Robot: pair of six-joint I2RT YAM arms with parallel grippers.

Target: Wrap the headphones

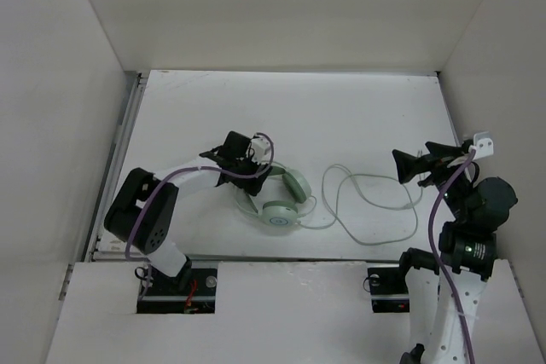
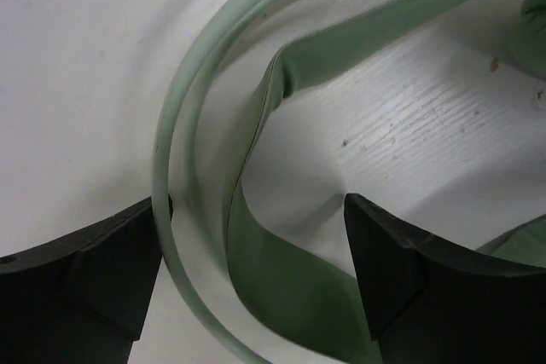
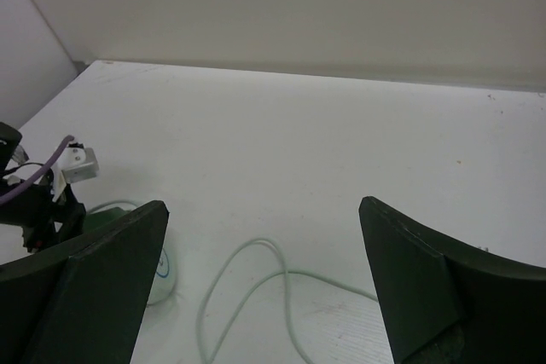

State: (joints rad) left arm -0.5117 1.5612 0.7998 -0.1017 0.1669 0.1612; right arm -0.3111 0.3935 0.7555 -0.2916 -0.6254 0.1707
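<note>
The pale mint-green headphones (image 1: 278,204) lie on the white table left of centre, one round ear cup (image 1: 277,217) facing up. Their thin whitish cable (image 1: 373,183) runs right in loose loops. My left gripper (image 1: 241,172) is low over the headband, open. In the left wrist view (image 2: 256,270) its jaws straddle the thin outer hoop (image 2: 167,159) and the wide inner band (image 2: 286,283); the hoop runs right by the left finger. My right gripper (image 1: 402,166) is open and empty, above the cable's right end. In the right wrist view (image 3: 260,283) the cable (image 3: 223,274) lies between its fingers.
White walls enclose the table on the left, back and right. A metal rail (image 1: 119,151) runs along the table's left edge. Thick purple robot cables run along both arms (image 1: 439,210). The left arm's wrist (image 3: 34,202) shows at the left of the right wrist view.
</note>
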